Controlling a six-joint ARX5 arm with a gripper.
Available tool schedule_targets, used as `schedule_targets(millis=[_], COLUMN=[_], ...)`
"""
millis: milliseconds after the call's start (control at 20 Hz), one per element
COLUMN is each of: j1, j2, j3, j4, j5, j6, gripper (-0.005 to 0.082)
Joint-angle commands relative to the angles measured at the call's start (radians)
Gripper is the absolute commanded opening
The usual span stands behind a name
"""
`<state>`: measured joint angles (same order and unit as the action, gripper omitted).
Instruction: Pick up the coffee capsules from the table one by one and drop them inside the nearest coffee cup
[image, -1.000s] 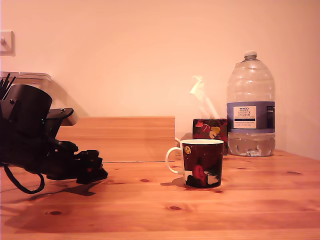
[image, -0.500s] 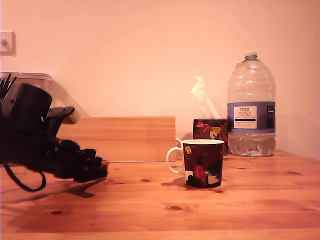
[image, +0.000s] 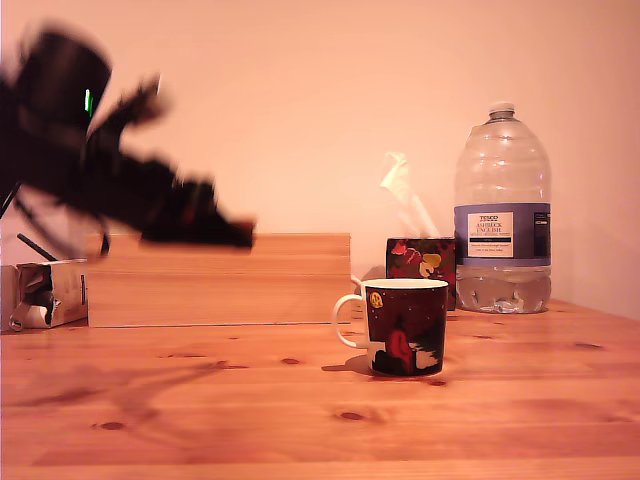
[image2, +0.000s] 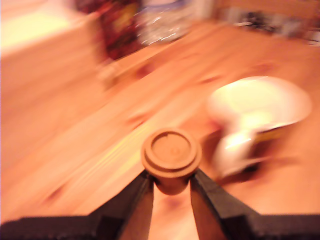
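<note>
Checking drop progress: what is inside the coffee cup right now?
The wrist view shows the coffee cup with a white interior, too blurred to tell if anything lies inside. The exterior view hides its inside behind the wall. One coffee capsule sits in the gripper.

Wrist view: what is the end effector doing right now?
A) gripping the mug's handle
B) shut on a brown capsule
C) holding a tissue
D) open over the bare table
B: the end effector has both fingers pressed against the brown capsule, with the mug off to one side, untouched.
</note>
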<state>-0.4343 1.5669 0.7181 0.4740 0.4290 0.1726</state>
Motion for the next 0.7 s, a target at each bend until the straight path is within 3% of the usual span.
schedule_targets(millis=[0, 350, 650], j1=[-0.031, -0.117, -0.127], j2=[-0.057, -0.176, -0.175], j3=[-0.008, -0.007, -0.007], j4=[-0.04, -0.151, -0.161], j5=[0.008, 0.008, 0.007], j6=[0.019, 0.01, 0.007], gripper=[0.0075, 0.0075, 0.0075])
